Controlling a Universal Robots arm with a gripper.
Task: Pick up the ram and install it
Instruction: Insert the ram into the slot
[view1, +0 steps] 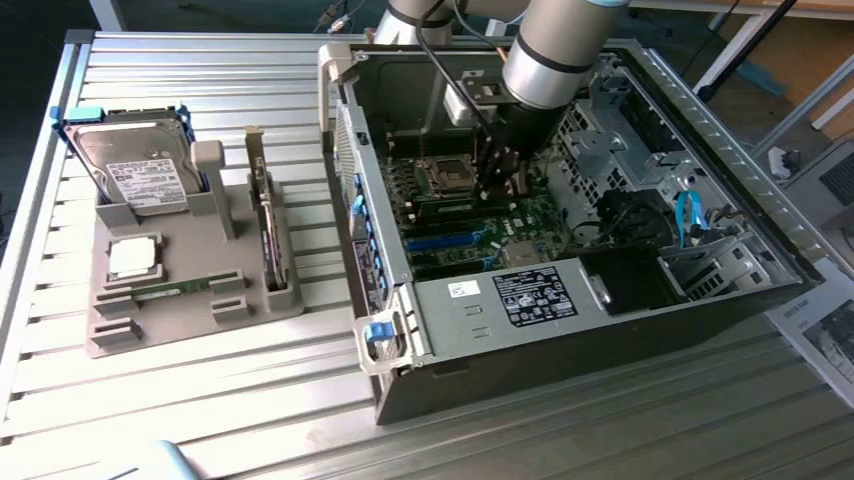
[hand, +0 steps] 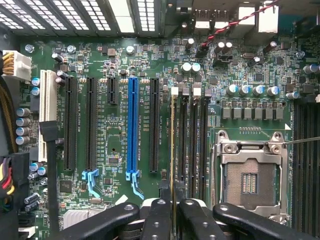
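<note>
Here, fingers (hand: 158, 220) pinching the ram (hand: 173, 145), edge-on along a memory slot (hand: 174, 91)

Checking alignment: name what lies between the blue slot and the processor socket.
Wrist view: between blue slot and processor socket lie a black slot, then four memory slots; the ram, held by the gripper, lines up with the first.

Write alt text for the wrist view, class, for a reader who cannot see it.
The end effector grips the ram edge-on, aligned with the memory slot farthest from the empty processor socket on the green motherboard. Whether it is seated cannot be told.
</note>
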